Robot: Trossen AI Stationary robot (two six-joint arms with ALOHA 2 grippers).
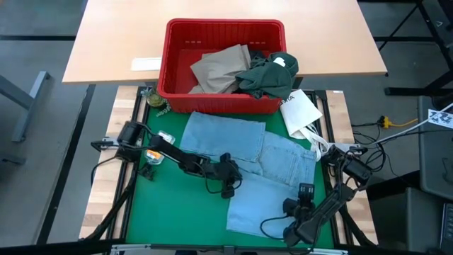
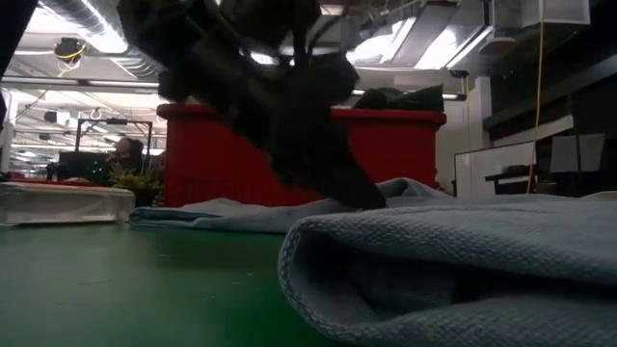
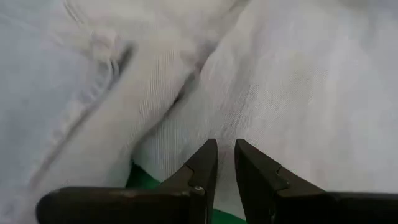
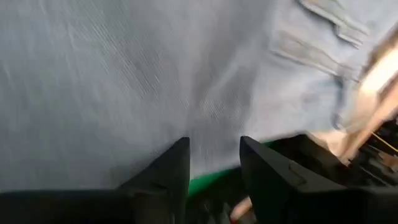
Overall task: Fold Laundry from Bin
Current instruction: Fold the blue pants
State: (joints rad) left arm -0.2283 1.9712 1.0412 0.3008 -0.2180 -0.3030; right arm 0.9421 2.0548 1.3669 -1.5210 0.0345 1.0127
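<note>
Green mat [image 1: 152,202] beside light blue garment [image 1: 262,170]

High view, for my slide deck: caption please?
Both claws at the light blue garment spread before the red bin.

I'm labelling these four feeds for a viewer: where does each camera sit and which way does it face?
High view: overhead, straight down on table, red bin, both arms.
Low view: tabletop height, across light blue garment towards the bin; one arm above.
Left wrist view: left gripper at garment edge.
Right wrist view: right gripper at garment edge.
All share the garment.
</note>
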